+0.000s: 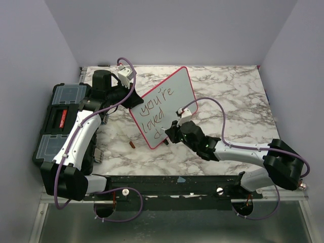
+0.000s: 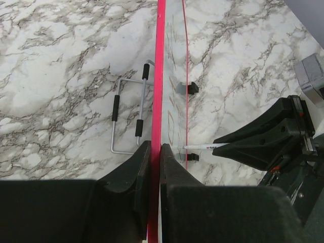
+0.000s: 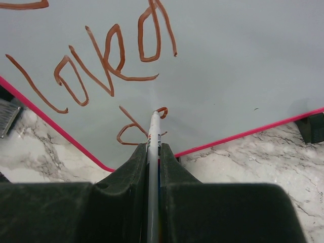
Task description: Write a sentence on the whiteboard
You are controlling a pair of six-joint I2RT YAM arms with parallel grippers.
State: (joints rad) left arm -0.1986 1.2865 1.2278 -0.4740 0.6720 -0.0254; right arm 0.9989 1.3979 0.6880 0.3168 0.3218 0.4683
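Note:
The whiteboard (image 1: 169,98), white with a thin red-pink frame, stands tilted on the marble table and carries brown writing, "you're loved" and the start of a third line. My left gripper (image 1: 130,97) is shut on its left edge; the left wrist view shows both jaws pressed on the pink frame (image 2: 160,76), with the left gripper (image 2: 156,148) at its near end. My right gripper (image 1: 172,132) is shut on a white marker (image 3: 154,126). The marker tip touches the whiteboard (image 3: 228,61) at a small brown curl in the lowest line. The right gripper (image 3: 153,148) clamps the marker's barrel.
A black toolbox (image 1: 61,119) with clear lid compartments sits at the table's left edge under my left arm. A small brown cap (image 1: 132,145) lies on the marble near the board's lower corner. A wire stand (image 2: 126,116) props the board up from behind. Walls enclose three sides.

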